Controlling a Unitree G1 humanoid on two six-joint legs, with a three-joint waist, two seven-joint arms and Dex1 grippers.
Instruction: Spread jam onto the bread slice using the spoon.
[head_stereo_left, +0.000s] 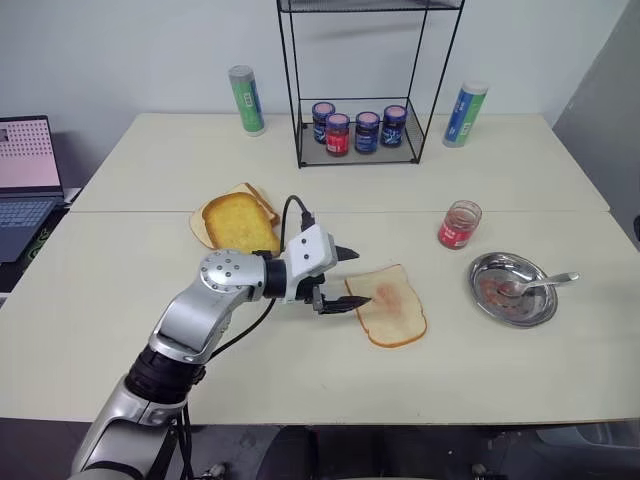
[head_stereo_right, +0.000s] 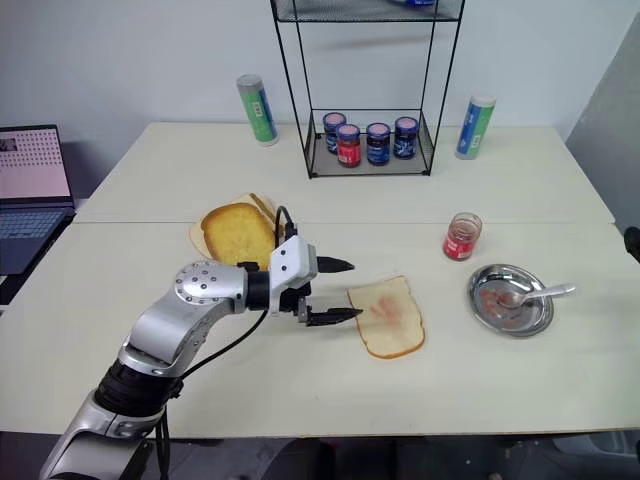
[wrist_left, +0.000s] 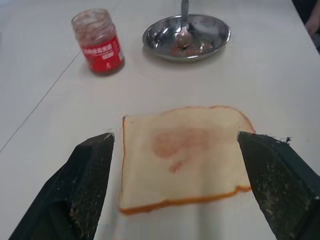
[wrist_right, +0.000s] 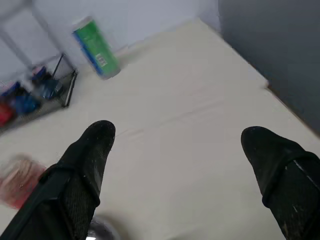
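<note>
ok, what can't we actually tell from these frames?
- Jam jar: how much jam is left; too small in the head views, glass smeared in the left wrist view.
- Spoon: handle end cut off by the left wrist view's top edge.
- Rack jars: labels too small to read; blurred in the right wrist view.
- Toast: lower slices hidden under the top one.
- Laptop: cut off by the left edge.

Shiny metal dish, glass jar, matt table
</note>
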